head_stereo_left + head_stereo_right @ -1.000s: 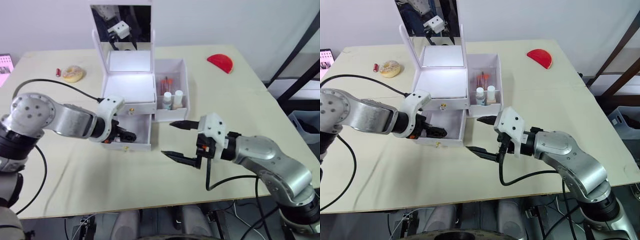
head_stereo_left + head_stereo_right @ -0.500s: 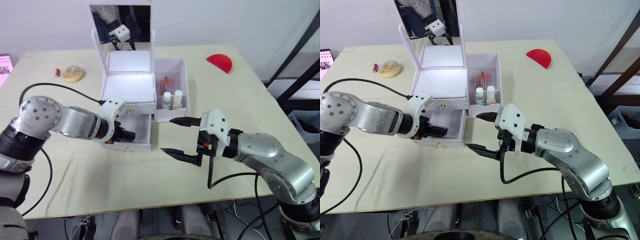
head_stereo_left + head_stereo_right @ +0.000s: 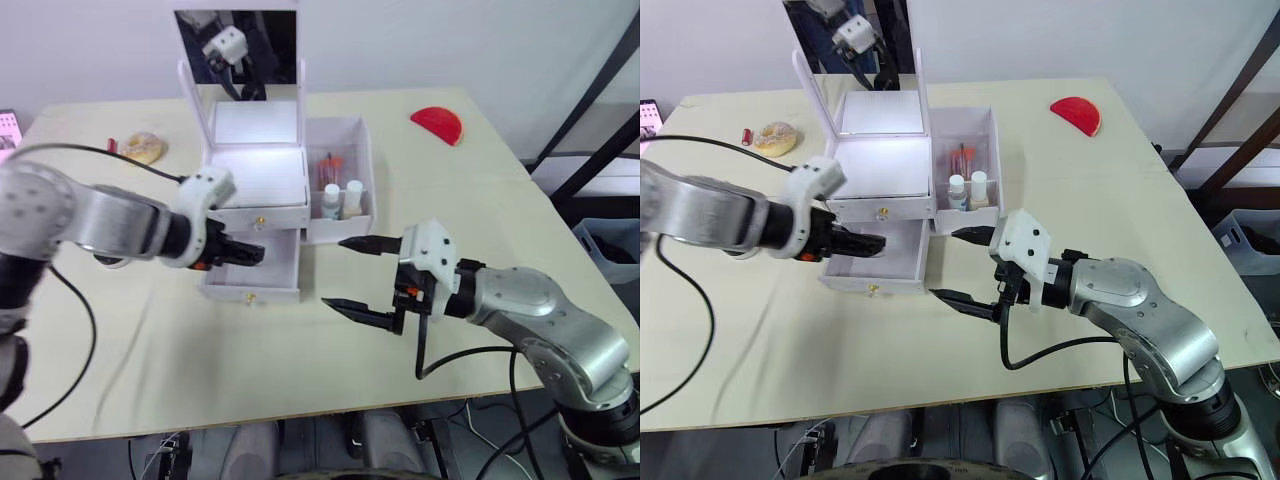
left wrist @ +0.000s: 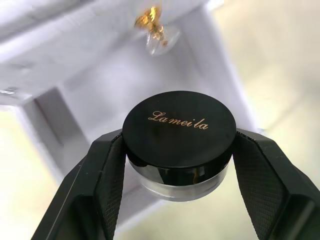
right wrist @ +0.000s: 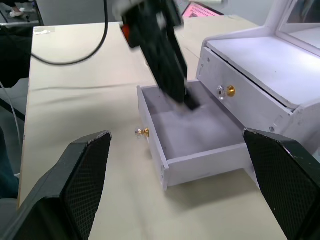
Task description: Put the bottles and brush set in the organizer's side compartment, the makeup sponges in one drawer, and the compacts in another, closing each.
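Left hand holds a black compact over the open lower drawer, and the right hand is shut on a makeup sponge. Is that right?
Not quite. The right hand is open and holds nothing, as the left eye view shows. The rest stands: the left hand is shut on the black compact over the open lower drawer.

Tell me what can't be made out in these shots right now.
- Open lower drawer: right wrist view, part of its floor hidden by the blurred left gripper.
- Compact: left wrist view, its underside is hidden.
- Side compartment: head views, items too small to identify all.
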### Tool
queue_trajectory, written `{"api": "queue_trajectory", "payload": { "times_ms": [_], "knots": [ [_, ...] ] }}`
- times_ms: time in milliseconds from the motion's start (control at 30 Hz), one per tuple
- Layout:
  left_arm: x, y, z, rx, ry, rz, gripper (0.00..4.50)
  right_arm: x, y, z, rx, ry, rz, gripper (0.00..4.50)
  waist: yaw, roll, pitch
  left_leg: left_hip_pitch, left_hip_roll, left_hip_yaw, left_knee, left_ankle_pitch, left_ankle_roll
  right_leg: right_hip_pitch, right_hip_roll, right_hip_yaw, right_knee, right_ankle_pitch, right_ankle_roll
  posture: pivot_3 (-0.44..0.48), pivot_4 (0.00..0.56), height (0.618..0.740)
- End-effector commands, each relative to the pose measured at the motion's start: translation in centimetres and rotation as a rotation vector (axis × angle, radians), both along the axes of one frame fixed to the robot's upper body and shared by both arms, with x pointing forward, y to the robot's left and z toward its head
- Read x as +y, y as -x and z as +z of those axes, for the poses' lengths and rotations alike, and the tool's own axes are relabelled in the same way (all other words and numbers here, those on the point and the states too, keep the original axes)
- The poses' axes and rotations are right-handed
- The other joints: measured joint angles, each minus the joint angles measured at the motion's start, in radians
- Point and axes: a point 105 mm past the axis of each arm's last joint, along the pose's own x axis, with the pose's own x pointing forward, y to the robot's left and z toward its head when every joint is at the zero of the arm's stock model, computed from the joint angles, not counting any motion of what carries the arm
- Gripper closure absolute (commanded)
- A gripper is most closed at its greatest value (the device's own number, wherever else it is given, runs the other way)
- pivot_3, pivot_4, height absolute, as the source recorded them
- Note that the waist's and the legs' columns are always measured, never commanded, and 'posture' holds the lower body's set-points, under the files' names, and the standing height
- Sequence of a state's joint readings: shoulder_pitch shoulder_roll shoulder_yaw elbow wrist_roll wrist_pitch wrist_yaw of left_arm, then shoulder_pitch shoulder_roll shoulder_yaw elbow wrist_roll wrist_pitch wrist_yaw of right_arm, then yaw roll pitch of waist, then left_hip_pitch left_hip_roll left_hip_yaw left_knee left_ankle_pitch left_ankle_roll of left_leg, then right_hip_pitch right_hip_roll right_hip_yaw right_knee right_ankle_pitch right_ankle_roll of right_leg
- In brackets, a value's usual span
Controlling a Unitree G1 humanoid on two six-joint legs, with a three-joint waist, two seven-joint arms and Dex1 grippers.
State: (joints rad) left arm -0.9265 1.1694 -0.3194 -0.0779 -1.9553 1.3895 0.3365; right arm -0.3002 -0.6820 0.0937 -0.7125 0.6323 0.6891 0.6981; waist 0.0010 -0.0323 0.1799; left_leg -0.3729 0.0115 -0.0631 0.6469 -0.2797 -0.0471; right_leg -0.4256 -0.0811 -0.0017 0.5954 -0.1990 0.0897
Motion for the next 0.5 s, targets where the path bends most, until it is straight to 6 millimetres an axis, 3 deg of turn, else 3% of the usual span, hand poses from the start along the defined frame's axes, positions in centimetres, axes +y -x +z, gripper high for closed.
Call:
{"api": "queue_trajectory", "payload": {
  "times_ms": [33,200,333,400,500],
  "knots": [
    [0.6,1.5,1.9,-0.059,0.048,-0.034,1.87,0.2,0.4,0.8,-0.036,-0.018,0.028,0.00,-0.007,0.000,0.000,0.000,0.000,0.000,0.000,0.000,0.000,0.000,0.000,0.000,0.000,0.000,0.000,0.000,0.150,0.739],
    [1.8,2.8,2.6,-0.186,0.115,0.034,1.87,0.1,0.4,0.8,-0.028,-0.010,0.047,0.00,-0.012,0.001,0.000,0.000,0.000,0.000,0.000,0.000,0.000,0.000,-0.001,0.000,0.000,0.000,0.000,0.000,0.150,0.739],
    [3.8,3.4,3.8,-0.491,0.215,0.246,1.87,-0.2,0.0,1.2,-0.030,0.006,0.066,0.00,-0.012,0.005,0.001,0.001,0.001,0.002,-0.001,0.000,0.000,0.000,-0.002,0.001,-0.001,0.000,0.000,0.000,0.150,0.739],
    [5.4,4.0,3.0,-0.611,0.163,0.337,1.87,-0.6,-0.1,1.4,-0.034,0.015,0.072,0.00,-0.014,0.003,0.001,0.000,0.001,0.002,-0.001,0.000,0.000,-0.001,-0.001,0.001,-0.001,0.000,0.000,0.000,0.150,0.739],
    [9.4,5.4,-0.8,-0.662,0.044,0.537,1.87,-1.2,-0.8,2.1,-0.042,0.022,0.076,0.00,-0.016,0.005,0.000,0.001,0.001,0.003,-0.001,0.000,0.000,-0.001,0.000,0.001,-0.002,0.000,-0.001,0.000,0.150,0.739]
  ]
}}
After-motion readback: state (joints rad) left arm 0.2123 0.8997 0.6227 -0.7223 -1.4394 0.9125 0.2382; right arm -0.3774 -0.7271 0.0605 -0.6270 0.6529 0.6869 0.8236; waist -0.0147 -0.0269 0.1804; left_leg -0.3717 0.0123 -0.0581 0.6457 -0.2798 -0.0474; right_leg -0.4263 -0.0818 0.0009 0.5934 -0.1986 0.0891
